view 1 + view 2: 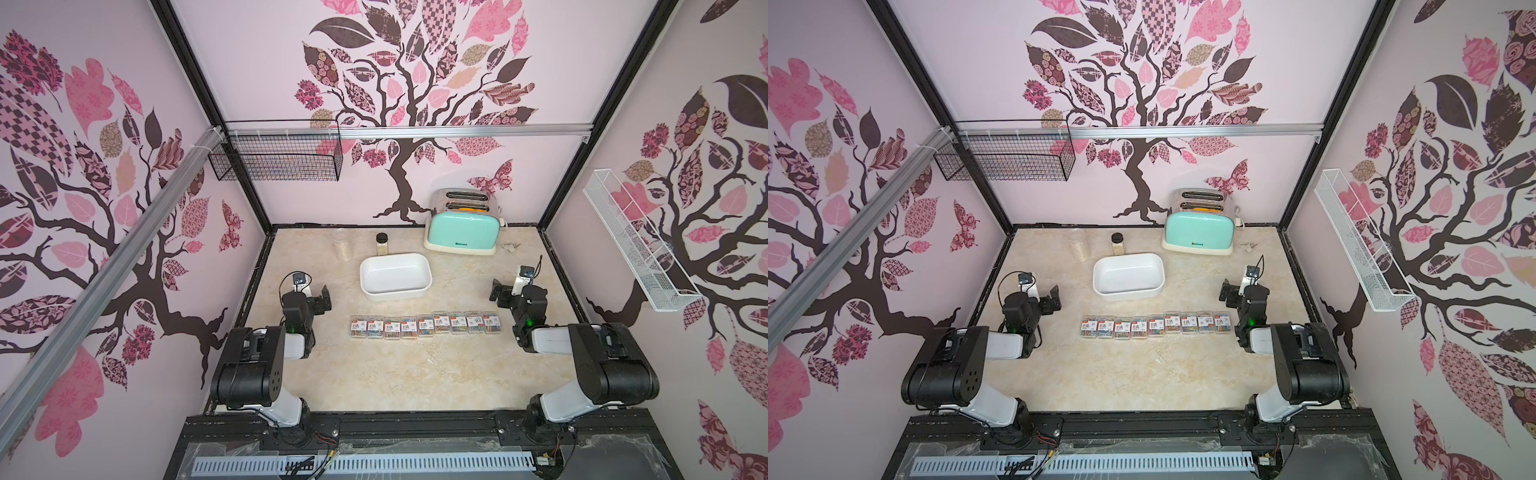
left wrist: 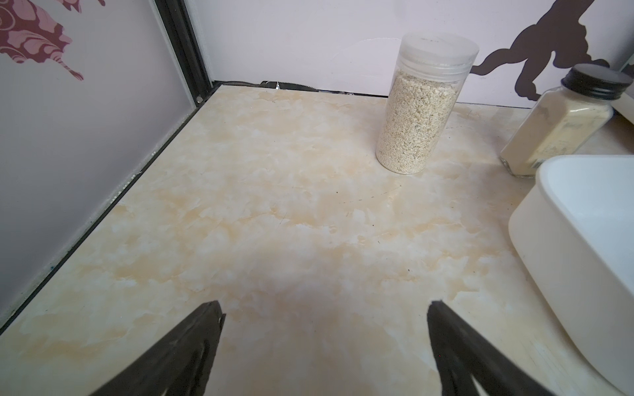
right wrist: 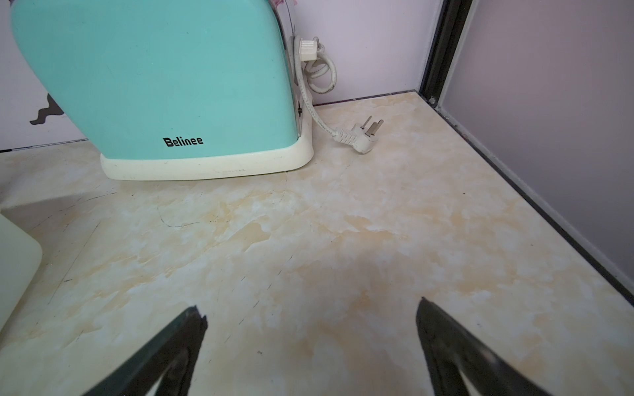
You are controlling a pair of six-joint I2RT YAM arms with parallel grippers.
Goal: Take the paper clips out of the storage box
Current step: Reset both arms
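Several paper clips cases (image 1: 424, 325) (image 1: 1156, 325), clear with white labels and coloured clips inside, lie in one row on the marble table in front of the storage box. The storage box (image 1: 397, 293) (image 1: 1129, 294), a white rounded tub, holds nothing in both top views. Its wall also shows in the left wrist view as storage box (image 2: 566, 274), and a corner in the right wrist view as storage box (image 3: 13, 267). My left gripper (image 1: 314, 294) (image 1: 1047, 297) (image 2: 324, 308) hangs open left of the box over bare table. My right gripper (image 1: 513, 291) (image 1: 1239, 293) (image 3: 310, 308) hangs open to its right, holding nothing.
A mint-green toaster (image 1: 463, 232) (image 3: 164, 85) stands at the back right, its plug (image 3: 363, 137) lying loose beside it. An oat jar (image 1: 343, 245) (image 2: 418, 113) and a black-capped spice bottle (image 1: 382, 243) (image 2: 562, 127) stand behind the box. Wire baskets (image 1: 274, 160) (image 1: 636, 245) hang on the walls.
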